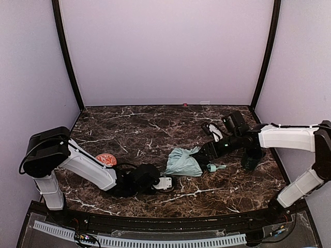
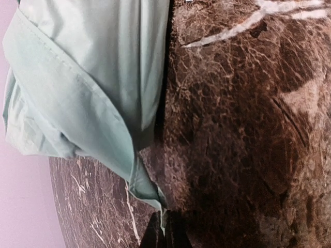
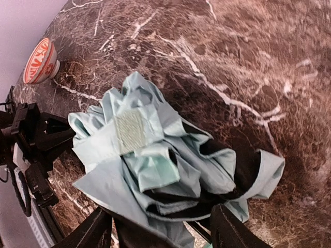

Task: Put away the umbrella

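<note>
both grippers are engaged in bundling the umbrella (image 1: 182, 163): hem pinched by left gripper (image 2: 164, 232), folds straddled by spread right gripper (image 3: 161, 222); tighter gathering is likely needed next

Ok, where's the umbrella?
In the top view, the umbrella lies mid-table, between the orange bowl on its left and the dark cup on its right.

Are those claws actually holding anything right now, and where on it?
The left gripper pinches a fabric corner of the umbrella. The right gripper straddles its bunched canopy; it is open and not gripping.
</note>
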`<act>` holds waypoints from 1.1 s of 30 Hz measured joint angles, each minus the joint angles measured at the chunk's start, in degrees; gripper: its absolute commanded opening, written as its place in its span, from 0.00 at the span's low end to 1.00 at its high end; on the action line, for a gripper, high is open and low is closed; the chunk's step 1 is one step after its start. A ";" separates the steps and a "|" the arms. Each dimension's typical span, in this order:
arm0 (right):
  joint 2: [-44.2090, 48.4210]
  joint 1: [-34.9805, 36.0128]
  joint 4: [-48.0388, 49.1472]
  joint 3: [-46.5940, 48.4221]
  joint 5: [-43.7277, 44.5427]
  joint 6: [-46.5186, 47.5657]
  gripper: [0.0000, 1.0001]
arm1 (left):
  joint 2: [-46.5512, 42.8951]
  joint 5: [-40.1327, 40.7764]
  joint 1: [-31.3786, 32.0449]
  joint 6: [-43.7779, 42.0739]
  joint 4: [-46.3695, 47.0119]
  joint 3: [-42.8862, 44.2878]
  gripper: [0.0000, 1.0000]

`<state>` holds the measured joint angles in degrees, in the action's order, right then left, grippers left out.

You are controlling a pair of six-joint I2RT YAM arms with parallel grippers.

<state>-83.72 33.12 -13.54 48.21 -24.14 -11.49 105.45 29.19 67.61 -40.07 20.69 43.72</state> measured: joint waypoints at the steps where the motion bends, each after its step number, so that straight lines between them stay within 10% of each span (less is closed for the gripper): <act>1: 0.98 1.51 -0.46 0.35 2.01 1.60 0.69 | 0.02 0.02 0.00 -0.02 0.00 0.00 0.00; 6: 7.61 10.80 0.72 -0.37 14.05 14.25 1.00 | 0.09 0.04 0.02 -0.07 0.00 0.04 0.00; 22: 3.63 29.07 24.59 -15.89 45.64 50.21 1.00 | 0.09 0.00 0.00 -0.07 -0.59 0.37 0.00; 33: -9.25 22.97 25.38 -9.90 38.51 51.78 0.72 | -0.17 -0.24 0.00 -0.44 -0.79 0.35 0.00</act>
<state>-92.97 56.10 11.84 38.30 14.37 40.29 105.27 28.95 67.61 -40.51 19.90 44.07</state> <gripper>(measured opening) 0.865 0.010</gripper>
